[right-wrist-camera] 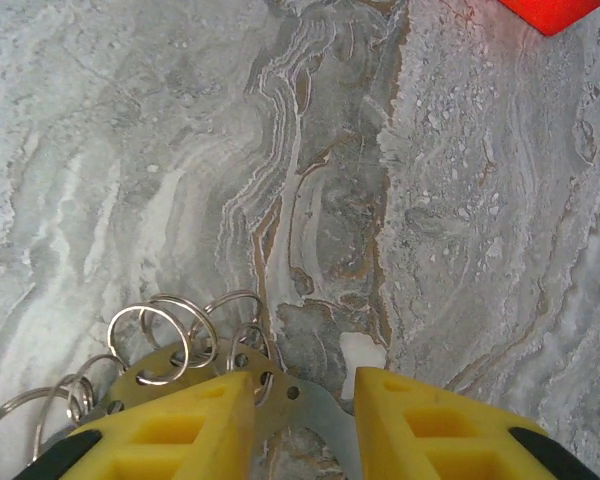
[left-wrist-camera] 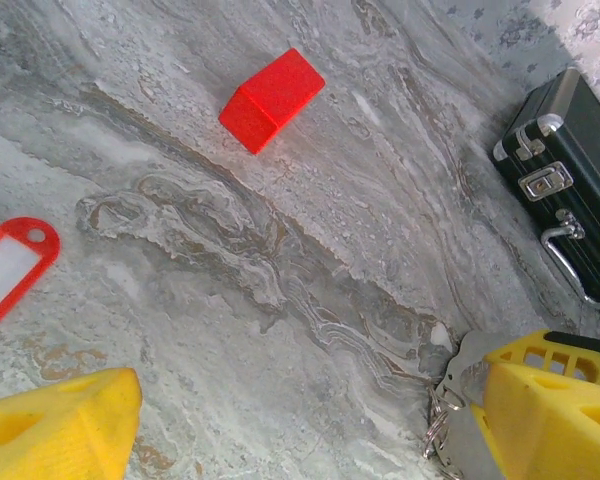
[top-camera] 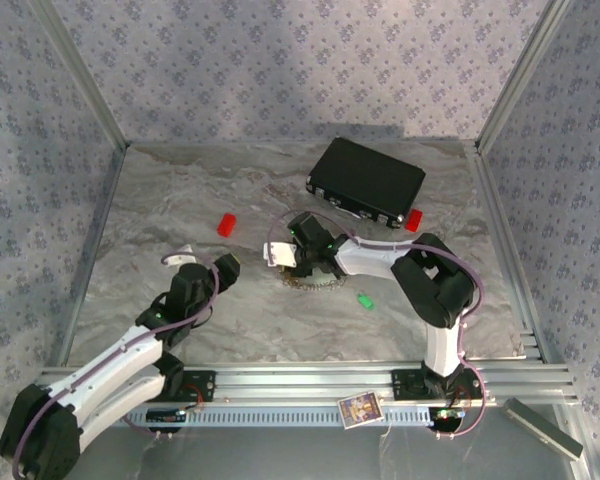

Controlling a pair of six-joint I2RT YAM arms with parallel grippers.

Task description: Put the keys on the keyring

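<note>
The keyring [right-wrist-camera: 320,405] is a flat grey metal plate with holes, carrying several wire rings [right-wrist-camera: 165,335]; from above it lies mid-table [top-camera: 310,287]. My right gripper [right-wrist-camera: 305,380] hangs just over it, jaws apart, with the plate's edge in the gap and under the left finger [right-wrist-camera: 180,430]. Nothing is clamped. A green key [top-camera: 363,298] lies on the table to the right of the ring. A red-and-white key [left-wrist-camera: 10,265] lies flat at the left of the left wrist view. My left gripper [left-wrist-camera: 310,385] is wide open and holds nothing; the keyring [left-wrist-camera: 455,395] lies beside its right finger [left-wrist-camera: 550,420].
A red block [left-wrist-camera: 272,98] lies ahead of the left gripper, also seen from above [top-camera: 226,223]. A black case [top-camera: 365,182] with metal latches sits at the back right, a second red block [top-camera: 412,219] against its right end. Metal rails bound the table sides.
</note>
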